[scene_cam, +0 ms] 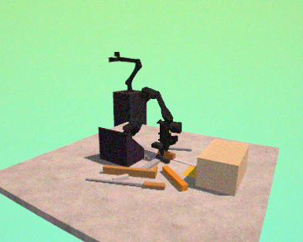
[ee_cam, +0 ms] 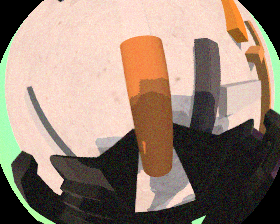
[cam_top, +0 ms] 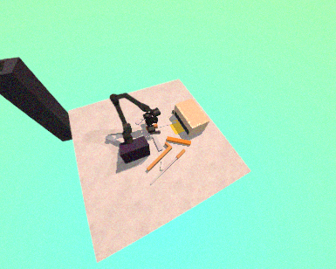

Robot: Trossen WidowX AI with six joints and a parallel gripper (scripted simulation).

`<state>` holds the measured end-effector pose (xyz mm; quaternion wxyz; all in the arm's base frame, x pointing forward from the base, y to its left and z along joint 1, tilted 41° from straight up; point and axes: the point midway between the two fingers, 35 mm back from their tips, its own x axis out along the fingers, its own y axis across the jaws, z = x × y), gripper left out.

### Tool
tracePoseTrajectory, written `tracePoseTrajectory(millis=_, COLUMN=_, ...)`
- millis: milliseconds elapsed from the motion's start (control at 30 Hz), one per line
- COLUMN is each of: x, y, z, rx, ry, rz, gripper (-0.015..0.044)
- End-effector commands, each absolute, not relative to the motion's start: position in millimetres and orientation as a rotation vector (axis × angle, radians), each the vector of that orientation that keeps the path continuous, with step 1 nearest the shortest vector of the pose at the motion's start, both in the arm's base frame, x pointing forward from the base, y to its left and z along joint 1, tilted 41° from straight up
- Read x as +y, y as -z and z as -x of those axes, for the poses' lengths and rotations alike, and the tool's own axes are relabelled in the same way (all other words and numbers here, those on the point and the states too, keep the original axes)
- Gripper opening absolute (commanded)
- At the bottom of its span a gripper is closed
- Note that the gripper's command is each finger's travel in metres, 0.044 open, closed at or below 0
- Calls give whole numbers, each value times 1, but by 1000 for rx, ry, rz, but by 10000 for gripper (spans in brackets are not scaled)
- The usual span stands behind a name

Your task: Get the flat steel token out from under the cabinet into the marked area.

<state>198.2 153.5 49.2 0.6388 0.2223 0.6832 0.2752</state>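
Observation:
My gripper (cam_top: 153, 127) (scene_cam: 164, 155) (ee_cam: 152, 129) is low over the table, shut on the orange handle (cam_top: 155, 126) (scene_cam: 169, 155) (ee_cam: 147, 75) of a thin rod tool. Its thin grey rod (cam_top: 164, 126) (scene_cam: 182, 162) points towards the cabinet. Where the rod's far tip ends is too faint to tell. The tan cabinet (cam_top: 192, 114) (scene_cam: 217, 173) stands beyond, with a dark strip low on its front in the top view. The yellow marked area (cam_top: 177, 127) (scene_cam: 190, 171) lies in front of it, partly hidden by the cabinet in the exterior view. I cannot make out the steel token in any view.
A dark bar (ee_cam: 206, 82) lies right beside the handle. An orange bar (cam_top: 179, 141) (scene_cam: 175, 178) lies near the marked area. An angled orange piece (cam_top: 159, 158) (scene_cam: 129, 170), a grey bar (cam_top: 157, 144) and another orange-handled rod (cam_top: 181, 154) (scene_cam: 154, 185) lie nearer the dark arm base (cam_top: 134, 150) (scene_cam: 116, 147).

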Motion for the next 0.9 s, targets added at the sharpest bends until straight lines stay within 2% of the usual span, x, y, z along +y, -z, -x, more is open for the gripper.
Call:
tracePoseTrajectory(millis=0, x=153, y=-49, z=-198, rx=1559, ry=-629, rz=-506, gripper=92)
tracePoseTrajectory(millis=33, x=153, y=-49, z=-198, rx=1559, ry=-629, rz=-506, gripper=85)
tracePoseTrajectory(millis=133, x=153, y=-49, z=-198, rx=1559, ry=-629, rz=-506, gripper=6)
tracePoseTrajectory(millis=167, x=153, y=-49, z=-198, rx=1559, ry=-629, rz=-506, gripper=0)
tracePoseTrajectory(millis=867, x=155, y=-49, z=-219, rx=1555, ry=-637, rz=-500, gripper=0)
